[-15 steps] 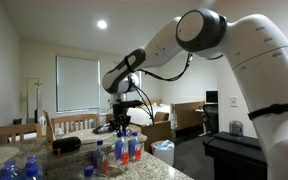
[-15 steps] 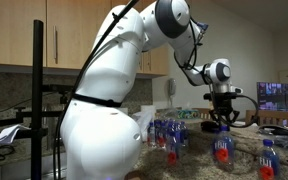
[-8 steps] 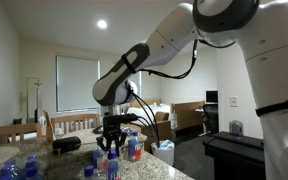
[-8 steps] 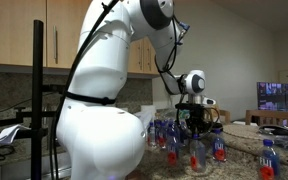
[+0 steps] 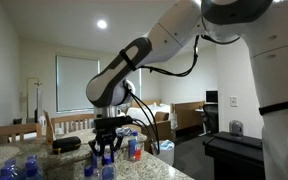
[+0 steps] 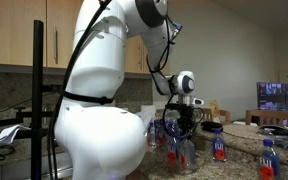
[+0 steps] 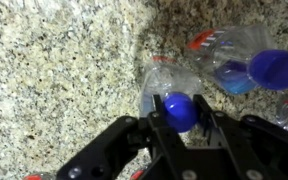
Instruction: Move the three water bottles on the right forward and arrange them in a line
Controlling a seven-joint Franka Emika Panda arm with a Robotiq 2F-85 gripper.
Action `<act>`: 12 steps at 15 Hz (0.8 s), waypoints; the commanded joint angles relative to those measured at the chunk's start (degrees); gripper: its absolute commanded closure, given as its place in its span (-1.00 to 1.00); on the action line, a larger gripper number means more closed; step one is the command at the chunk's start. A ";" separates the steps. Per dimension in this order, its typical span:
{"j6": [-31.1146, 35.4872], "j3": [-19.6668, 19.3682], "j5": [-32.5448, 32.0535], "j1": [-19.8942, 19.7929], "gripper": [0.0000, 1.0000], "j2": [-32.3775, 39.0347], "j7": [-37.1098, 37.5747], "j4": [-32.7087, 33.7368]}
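Note:
In the wrist view my gripper (image 7: 180, 106) is shut on the blue cap of a clear water bottle (image 7: 168, 78) that stands upright on the speckled granite counter (image 7: 54, 70). A second bottle (image 7: 269, 68) with a blue cap and red label lies close at the upper right. In both exterior views the gripper (image 5: 105, 150) (image 6: 181, 135) reaches straight down onto the held bottle (image 6: 180, 153). Another labelled bottle (image 5: 135, 148) stands just beside it, and two more (image 6: 220, 150) (image 6: 268, 158) stand apart on the counter.
A cluster of several darker bluish bottles (image 6: 164, 133) stands behind the gripper. More blue-capped bottles (image 5: 9, 168) sit at the counter's near corner. A vertical black pole with a clamp (image 6: 37, 90) stands at the side. A white bin (image 5: 164, 151) is on the floor beyond the counter.
The arm was already closed on one bottle's cap, and has moved sideways and slightly down with it, toward the cluster of bottles.

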 commanded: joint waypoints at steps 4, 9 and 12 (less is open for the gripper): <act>-0.88 1.50 -0.97 0.34 0.75 -3.64 -3.46 -4.61; -2.11 1.77 -1.31 0.13 0.75 -4.89 -5.69 -5.85; -1.76 1.95 -1.60 0.13 0.75 -5.07 -8.62 -6.02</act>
